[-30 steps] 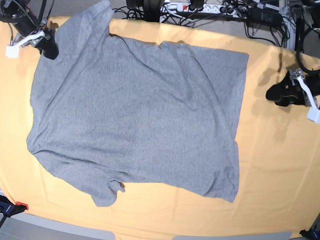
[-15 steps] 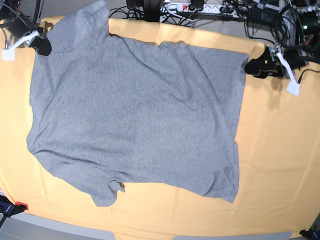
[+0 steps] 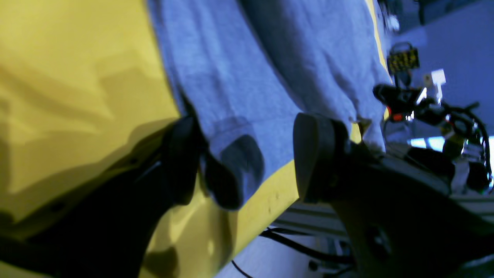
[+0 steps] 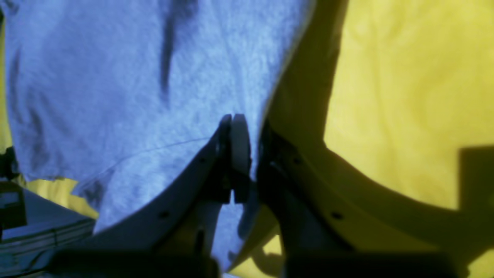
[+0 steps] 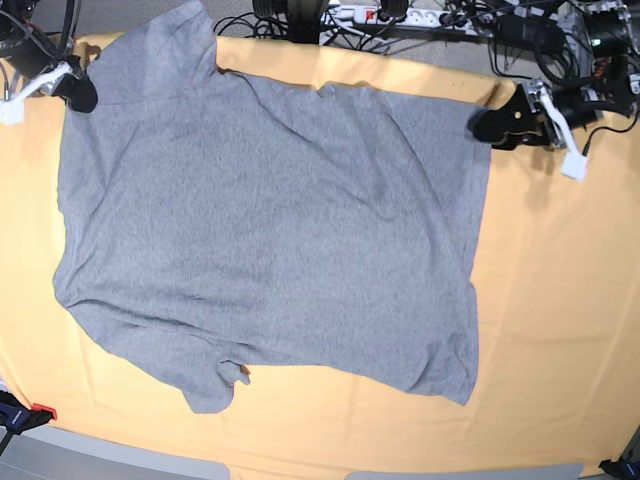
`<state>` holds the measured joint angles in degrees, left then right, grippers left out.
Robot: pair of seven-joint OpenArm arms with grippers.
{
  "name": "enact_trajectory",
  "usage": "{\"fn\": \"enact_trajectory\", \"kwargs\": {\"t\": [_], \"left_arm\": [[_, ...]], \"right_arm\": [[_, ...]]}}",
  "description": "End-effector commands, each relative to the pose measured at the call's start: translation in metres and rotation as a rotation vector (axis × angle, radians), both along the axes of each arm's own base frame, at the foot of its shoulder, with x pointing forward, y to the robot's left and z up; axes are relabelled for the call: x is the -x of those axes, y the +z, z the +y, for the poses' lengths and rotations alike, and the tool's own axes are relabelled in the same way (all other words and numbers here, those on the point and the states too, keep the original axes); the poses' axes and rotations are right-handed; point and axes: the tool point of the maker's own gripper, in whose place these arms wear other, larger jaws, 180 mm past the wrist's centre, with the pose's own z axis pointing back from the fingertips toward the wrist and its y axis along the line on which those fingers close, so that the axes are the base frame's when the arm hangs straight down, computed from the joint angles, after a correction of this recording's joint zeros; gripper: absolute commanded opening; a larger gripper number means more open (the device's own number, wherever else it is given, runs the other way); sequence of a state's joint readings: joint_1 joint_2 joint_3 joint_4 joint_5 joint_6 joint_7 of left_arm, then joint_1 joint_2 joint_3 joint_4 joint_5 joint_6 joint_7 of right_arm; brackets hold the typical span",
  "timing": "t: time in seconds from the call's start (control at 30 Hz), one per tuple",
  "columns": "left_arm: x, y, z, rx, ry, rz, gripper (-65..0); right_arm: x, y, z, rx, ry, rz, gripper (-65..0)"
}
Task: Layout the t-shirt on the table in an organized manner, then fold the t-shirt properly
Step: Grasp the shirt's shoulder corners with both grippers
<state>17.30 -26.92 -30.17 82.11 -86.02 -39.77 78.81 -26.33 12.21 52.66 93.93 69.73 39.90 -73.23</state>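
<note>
Yellow table [image 5: 560,300], t-shirt [image 5: 270,230] corner between spread left claw [image 3: 247,166] jaws.

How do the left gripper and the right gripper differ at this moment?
The left gripper is open at the t-shirt's hem corner; the right gripper is shut on the t-shirt's sleeve edge. Both are at the table's far side.

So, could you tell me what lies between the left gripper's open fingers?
In the left wrist view, the t-shirt corner lies between the left gripper fingers, over the table.
</note>
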Motion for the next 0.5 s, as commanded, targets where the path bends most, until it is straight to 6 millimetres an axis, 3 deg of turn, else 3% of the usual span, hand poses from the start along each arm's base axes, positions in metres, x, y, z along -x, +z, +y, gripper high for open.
{"fn": "enact_trajectory", "kwargs": {"t": [0.0,0.27,0.33,0.4,0.43,0.47], "left_arm": [[0.0061,-0.0044,-0.0017,-0.033,-0.045,0.021,-26.0],[0.0096,-0.0078,-0.0097,-0.024,-0.071,0.035,-27.4],[0.0096,-0.0078,-0.0096,-0.024,-0.071,0.035,-39.7],[0.0096,-0.0078,-0.0096,-0.024,-0.071,0.035,-60.4],[0.0096,-0.0078,-0.0095,-0.024,-0.071,0.035,-65.0],[0.0096,-0.0077,-0.0092,-0.025,-0.071,0.035,-65.0]], "right_arm": [[-0.0049,0.0104,-0.0036,0.001,0.005,-0.037,-65.0],[-0.0042,0.0101,-0.0028,-0.001,0.009,-0.033,-65.0],[-0.0041,0.0100,-0.0028,-0.001,0.009,-0.032,-65.0],[-0.0034,0.0095,-0.0025,-0.002,0.012,-0.028,-65.0],[-0.0031,0.0093,-0.0024,-0.002,0.013,-0.026,-65.0],[-0.0030,0.0094,-0.0028,0.000,0.015,-0.024,-65.0]]}}
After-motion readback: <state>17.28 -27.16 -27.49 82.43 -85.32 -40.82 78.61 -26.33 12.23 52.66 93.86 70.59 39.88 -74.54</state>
